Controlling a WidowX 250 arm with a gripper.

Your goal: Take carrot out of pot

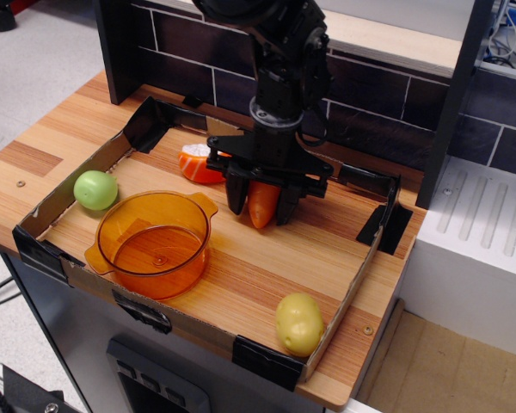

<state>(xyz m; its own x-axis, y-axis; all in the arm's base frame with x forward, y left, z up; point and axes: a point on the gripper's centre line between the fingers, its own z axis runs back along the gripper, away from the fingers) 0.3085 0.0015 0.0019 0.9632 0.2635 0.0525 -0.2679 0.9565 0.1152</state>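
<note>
Over the tray's middle: your gripper hangs low above the wood, its black fingers pointing down on either side of the carrot.
Grip: the jaws are clamped on the carrot, which lies nearly level with its tapered tip toward the camera, close to the board; whether the tip touches the wood, you cannot tell from this angle.
Carrot: it is out of the pot and well clear of its rim, to the pot's right, so the lift-out part of your job looks done.
Pot: empty as far as its translucent wall shows, sitting near the tray's front left, one handle toward the gripper.
Why so low: the height and the level hold suggest a set-down on open board rather than a drop, which would keep the smooth toy from rolling.
Neighbours: an orange wedge lies just behind and left of the gripper, a green ball rests by the left wall, and a potato sits at the front right corner.
Tray: its cardboard walls would stop a roll.
Your next call: release probably needs only a small opening.
</note>
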